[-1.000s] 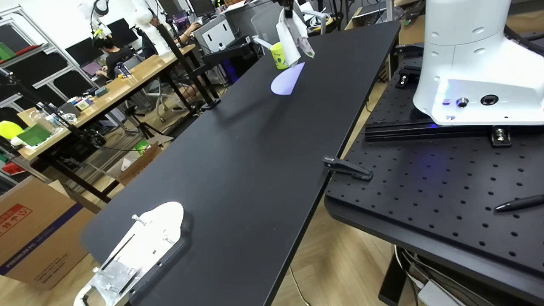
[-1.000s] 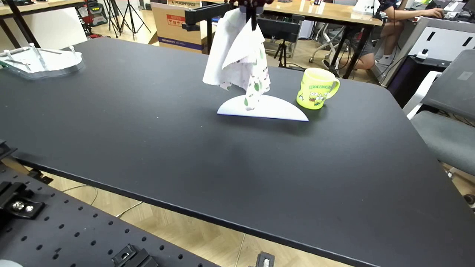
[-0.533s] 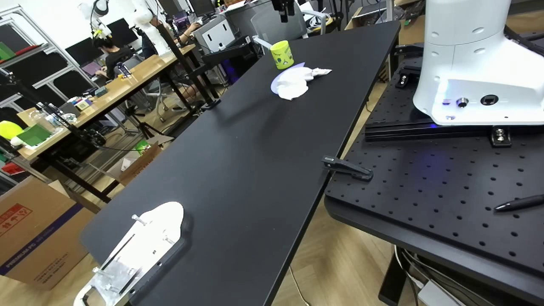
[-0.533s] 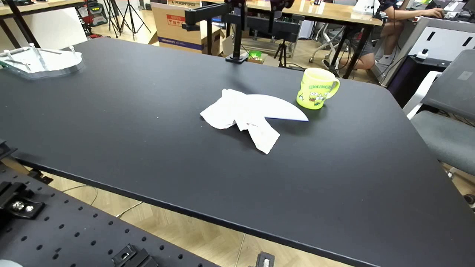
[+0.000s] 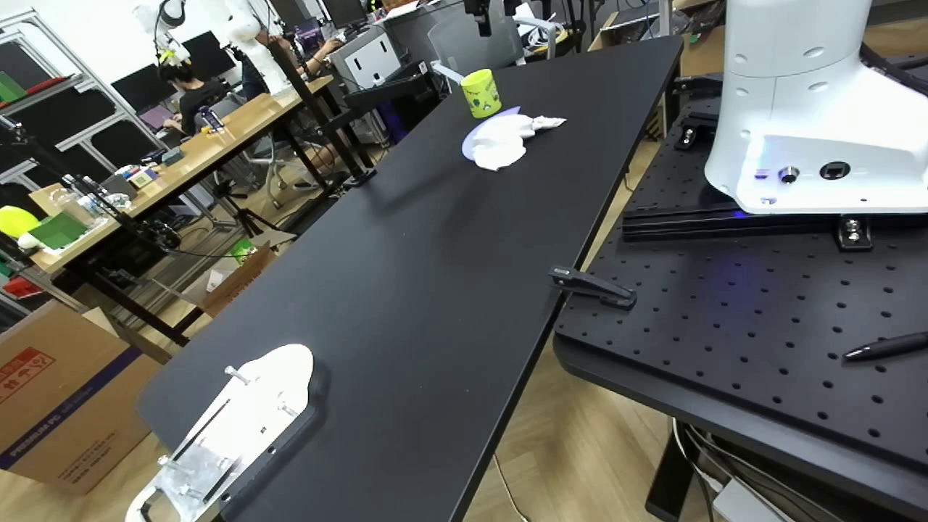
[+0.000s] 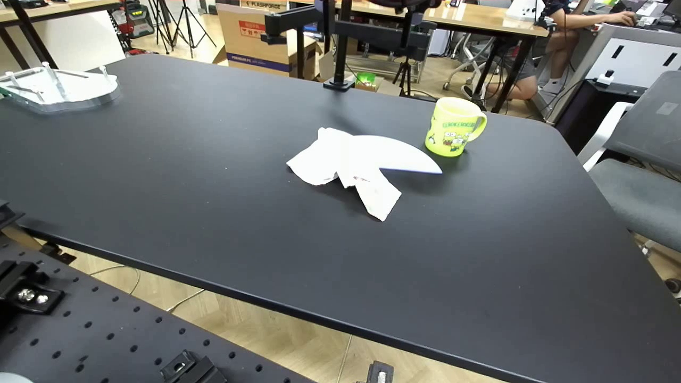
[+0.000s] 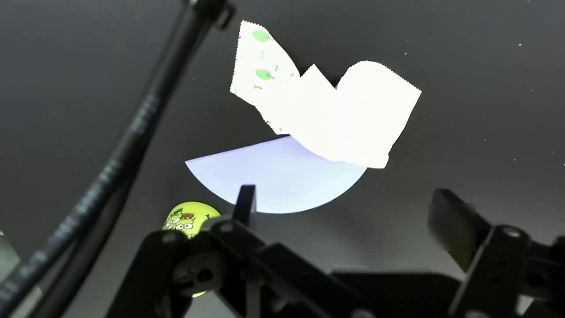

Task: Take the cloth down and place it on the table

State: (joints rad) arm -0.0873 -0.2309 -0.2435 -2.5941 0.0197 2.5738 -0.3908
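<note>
The cloth (image 6: 340, 154), white with a few green leaf prints, lies crumpled on the black table (image 6: 266, 239). Part of it covers a pale half-round sheet (image 6: 407, 154), and one corner reaches out over bare tabletop. In the wrist view the cloth (image 7: 344, 115) is in the upper middle, beyond the fingertips. My gripper (image 7: 346, 191) stands wide open above the table, with nothing between its fingers and apart from the cloth. Only the lower end of the gripper shows at the top edge of both exterior views.
A yellow-green mug (image 6: 452, 127) stands close to the sheet; in the wrist view a finger partly hides the mug (image 7: 190, 216). A white plate with pegs (image 5: 261, 391) sits at the table's far end. A black post (image 6: 340, 64) rises from the table edge. A chair (image 6: 638, 170) stands beyond.
A second ago the cloth hung from the shut gripper above the sheet. It has dropped onto the table and sheet as the jaws parted. The jaws have since spread wider; the cloth stays put.
</note>
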